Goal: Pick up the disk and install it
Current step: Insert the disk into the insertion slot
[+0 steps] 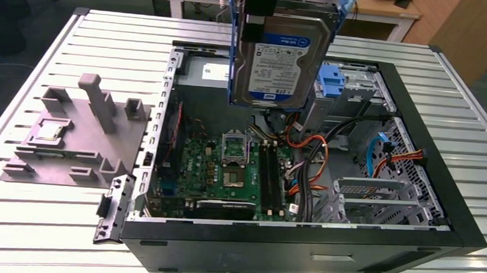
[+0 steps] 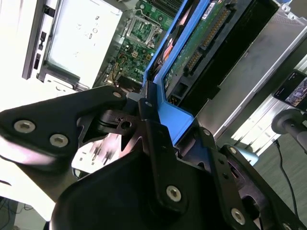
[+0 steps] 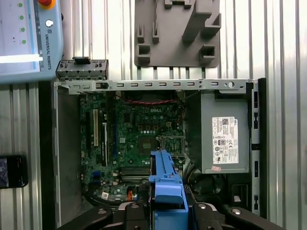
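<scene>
The disk (image 1: 281, 57), a silver-grey drive with a white-and-blue label in a blue plastic bracket, hangs upright in the air above the back of the open computer case (image 1: 305, 243). My gripper (image 1: 263, 22) is shut on its upper end, one dark finger lying across the label side. In the second wrist view the black fingers (image 2: 156, 139) clamp the blue bracket, and the disk's green circuit board (image 2: 201, 43) faces the camera. The first wrist view looks down past the bracket's blue edge (image 3: 168, 184) at the case interior.
Inside the case lie the green motherboard (image 3: 139, 139), the grey power supply (image 3: 224, 139), orange cables (image 1: 313, 159) and a metal cage (image 1: 374, 199). A drive bay with a blue latch (image 1: 334, 79) sits behind the disk. A grey fixture (image 1: 76, 134) stands on the slatted table.
</scene>
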